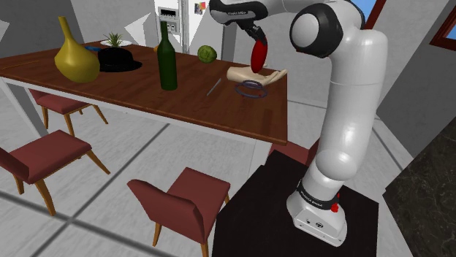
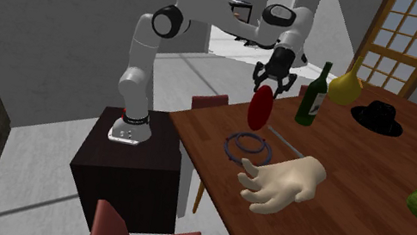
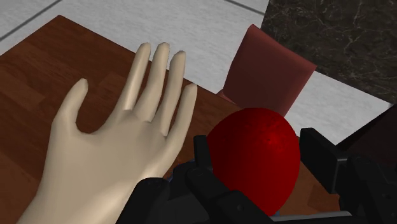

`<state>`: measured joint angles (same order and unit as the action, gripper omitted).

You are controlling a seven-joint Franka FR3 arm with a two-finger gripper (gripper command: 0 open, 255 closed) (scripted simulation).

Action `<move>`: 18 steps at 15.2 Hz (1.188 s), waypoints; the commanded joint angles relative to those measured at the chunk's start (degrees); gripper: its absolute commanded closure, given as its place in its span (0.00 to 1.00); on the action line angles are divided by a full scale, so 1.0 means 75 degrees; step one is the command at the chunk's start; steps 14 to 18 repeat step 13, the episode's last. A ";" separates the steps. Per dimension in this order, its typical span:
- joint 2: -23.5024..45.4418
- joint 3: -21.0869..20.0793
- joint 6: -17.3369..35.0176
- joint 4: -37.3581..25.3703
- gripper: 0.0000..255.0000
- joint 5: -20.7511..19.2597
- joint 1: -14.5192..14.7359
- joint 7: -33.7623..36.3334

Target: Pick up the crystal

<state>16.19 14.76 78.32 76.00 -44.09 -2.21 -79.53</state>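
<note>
While hand (image 2: 270, 82) clasps red crystal (image 2: 260, 109), above table (image 2: 356, 217)

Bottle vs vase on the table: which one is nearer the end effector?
The dark green bottle. It stands between the yellow long-necked vase and the end effector, which is clasping the red crystal.

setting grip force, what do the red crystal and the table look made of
The crystal looks smooth, glossy red with a faint highlight: glass or plastic, can't tell. The table looks like brown wood: grain streaks, slight sheen.
</note>
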 commanded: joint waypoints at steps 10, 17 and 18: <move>0.0481 0.0077 -0.0850 -0.1703 1.00 -0.0094 -0.0017 -0.0924; 0.0558 0.0089 -0.0946 -0.1923 1.00 -0.0105 -0.0024 -0.1038; 0.0558 0.0089 -0.0946 -0.1923 1.00 -0.0105 -0.0024 -0.1038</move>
